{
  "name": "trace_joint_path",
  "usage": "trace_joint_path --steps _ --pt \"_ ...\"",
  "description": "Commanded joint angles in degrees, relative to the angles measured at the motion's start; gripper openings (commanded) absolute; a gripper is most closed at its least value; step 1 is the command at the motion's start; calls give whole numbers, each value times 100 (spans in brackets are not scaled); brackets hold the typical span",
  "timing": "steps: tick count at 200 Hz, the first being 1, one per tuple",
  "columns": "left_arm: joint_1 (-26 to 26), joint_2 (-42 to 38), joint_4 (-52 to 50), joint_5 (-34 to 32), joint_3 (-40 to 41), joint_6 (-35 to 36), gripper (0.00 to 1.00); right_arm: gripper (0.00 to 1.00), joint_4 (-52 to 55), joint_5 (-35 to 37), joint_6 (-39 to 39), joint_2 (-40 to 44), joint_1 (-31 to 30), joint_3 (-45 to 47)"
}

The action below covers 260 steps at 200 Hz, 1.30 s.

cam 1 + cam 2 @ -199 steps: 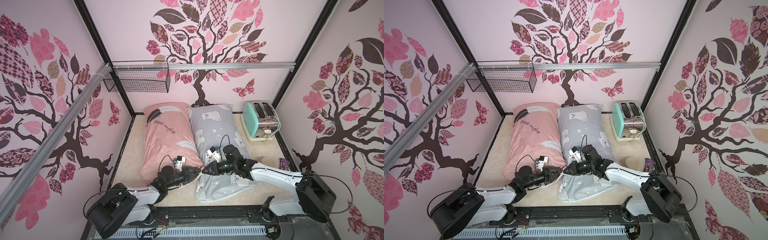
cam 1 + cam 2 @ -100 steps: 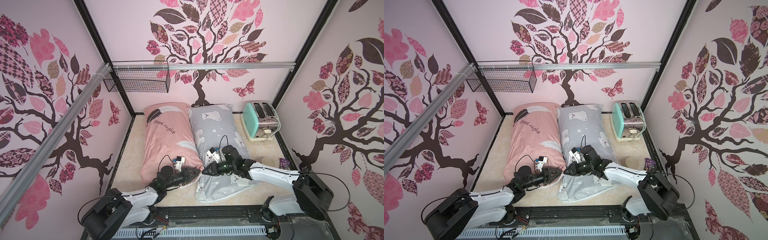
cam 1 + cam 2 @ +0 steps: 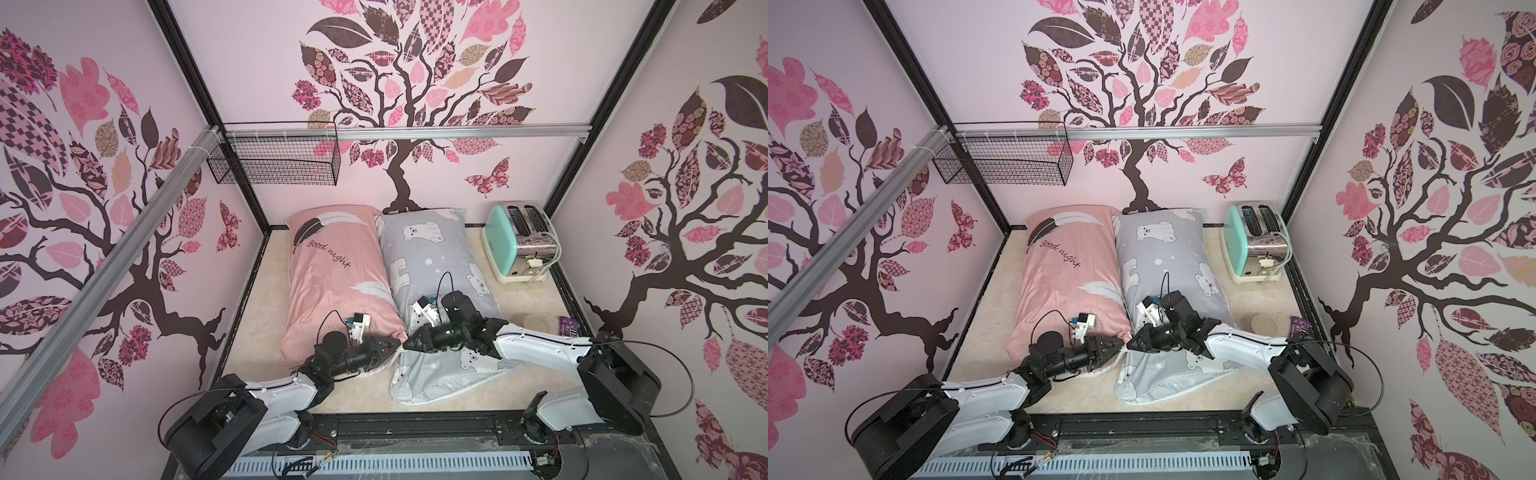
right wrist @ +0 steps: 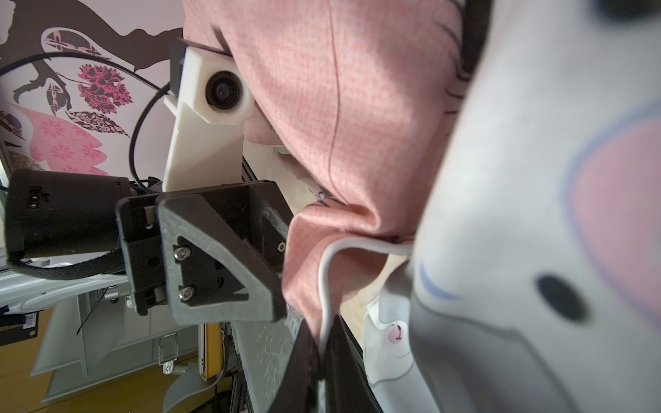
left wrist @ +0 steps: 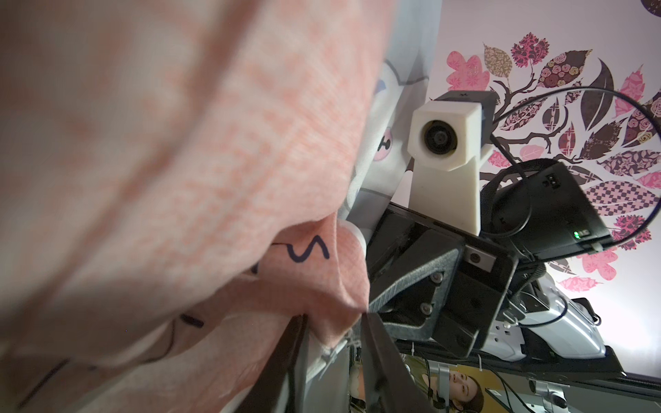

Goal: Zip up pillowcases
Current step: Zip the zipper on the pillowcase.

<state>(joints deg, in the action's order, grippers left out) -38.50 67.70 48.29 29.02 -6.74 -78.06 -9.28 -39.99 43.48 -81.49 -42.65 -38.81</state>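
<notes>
Pink pillowcase [image 3: 336, 270], grey pillowcase [image 3: 432, 257], two in all

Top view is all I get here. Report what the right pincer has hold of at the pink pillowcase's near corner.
Observer: The right wrist view shows the right pincer shut on the pink pillowcase, gripping its white piped edge.
Operator: Now give me the left pincer.
Observer: In the left wrist view the left pincer has its jaws apart, with the fabric of that same pink corner between them.
</notes>
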Motion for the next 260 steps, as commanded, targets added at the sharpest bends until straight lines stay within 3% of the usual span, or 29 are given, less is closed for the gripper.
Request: trace_joint_path --steps 1,63,151,260 --pt "0 -56 86 76 -66 45 29 0 -28 79 -77 -52 20 -146" --pt "0 -126 -177 32 -15 151 23 0 -22 178 -21 -51 29 -145" --pt "-6 -494 -844 -3 -110 370 24 0 -35 261 46 -101 47 -163" --pt "-32 -99 -440 -16 -165 287 24 0 -135 202 72 -103 44 -155"
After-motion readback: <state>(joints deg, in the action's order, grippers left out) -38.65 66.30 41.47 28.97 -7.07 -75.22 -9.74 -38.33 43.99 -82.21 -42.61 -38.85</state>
